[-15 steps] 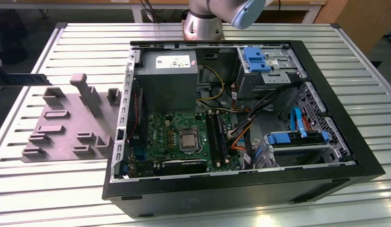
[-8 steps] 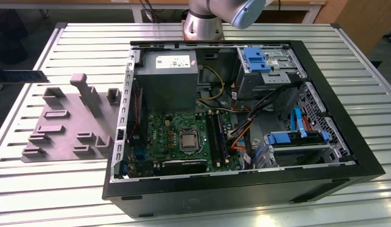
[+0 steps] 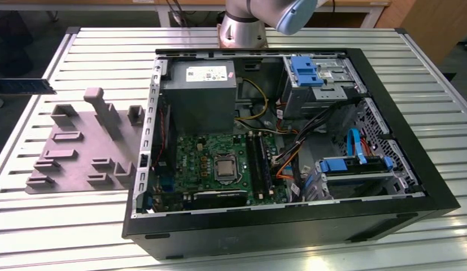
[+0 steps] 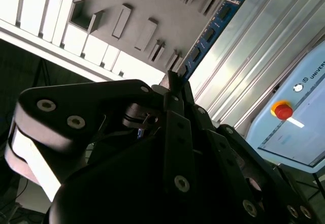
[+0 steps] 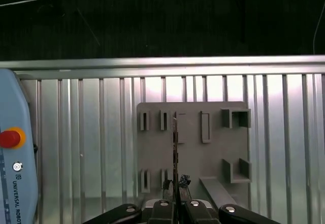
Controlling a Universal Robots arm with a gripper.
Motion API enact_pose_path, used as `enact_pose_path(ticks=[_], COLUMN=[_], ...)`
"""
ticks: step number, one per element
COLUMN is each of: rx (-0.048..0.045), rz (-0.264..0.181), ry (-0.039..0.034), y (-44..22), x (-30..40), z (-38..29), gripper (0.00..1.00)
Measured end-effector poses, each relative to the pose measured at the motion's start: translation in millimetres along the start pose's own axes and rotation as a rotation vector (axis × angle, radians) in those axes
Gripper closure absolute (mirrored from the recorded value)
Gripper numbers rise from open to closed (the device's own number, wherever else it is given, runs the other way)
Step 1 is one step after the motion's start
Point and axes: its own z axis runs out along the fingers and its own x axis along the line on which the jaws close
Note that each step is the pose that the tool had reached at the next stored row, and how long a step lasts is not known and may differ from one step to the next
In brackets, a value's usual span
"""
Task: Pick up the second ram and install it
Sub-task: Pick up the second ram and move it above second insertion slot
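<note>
A: Where is the second ram (image 4: 213,26) now?
B: In the tool (image 4: 175,79), which is clamped tight on one short end of it. The rest juts out free over the grey holder block (image 5: 193,148), to the exterior view's left of the open computer case (image 3: 278,228)
A: What worries you?
B: That end grip. The long free length works as a lever, so a knock, say on the case wall, could twist the stick in the grip. A tilted stick would meet the motherboard (image 3: 210,164) slot askew and jam or bend
A: Is the hold deep enough?
B: Hard to say; in the second wrist view the tool seems to cover only a little of the board. The loose cables (image 3: 289,161) just beside the slots could also snag it
</note>
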Motion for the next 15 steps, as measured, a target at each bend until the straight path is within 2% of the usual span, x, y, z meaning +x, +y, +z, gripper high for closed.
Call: enact_pose_path(ticks=[15], rx=[-0.0001], rz=[0.000], ry=[0.0001], y=[0.3], x=[-0.5], z=[-18.0], gripper=[0.86])
